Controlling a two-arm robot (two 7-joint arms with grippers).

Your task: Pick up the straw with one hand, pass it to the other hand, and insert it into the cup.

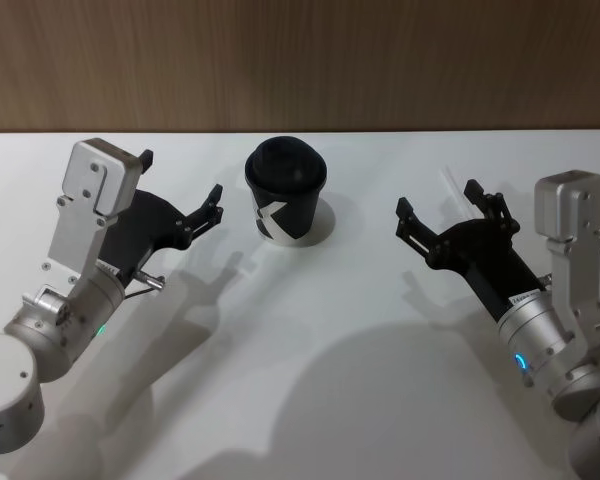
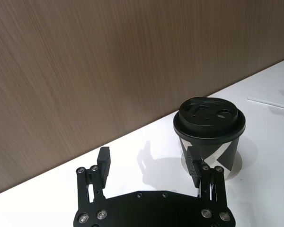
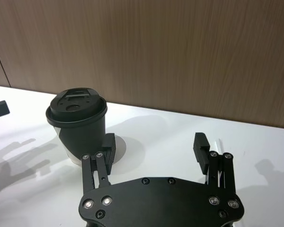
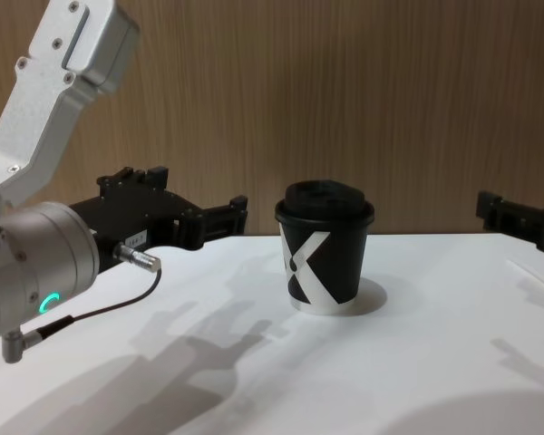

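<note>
Straw (image 2: 270, 103), thin white tube flat on tabletop (image 2: 270, 153) apart from cup (image 2: 209, 137), lid holes (image 2: 221, 114) plain in left wrist view, left pincer (image 1: 180, 178) and right pincer (image 1: 437, 198) released, empty.

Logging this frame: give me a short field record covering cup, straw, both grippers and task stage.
cup: small black paper cup with white X mark and black domed lid, upright, mid-table
straw: thin white straw, lying flat on the white table, right of the cup, near the right gripper
left gripper: fingers open, empty, left of cup
right gripper: fingers open, empty, right of cup
stage: straw not yet picked up
</note>
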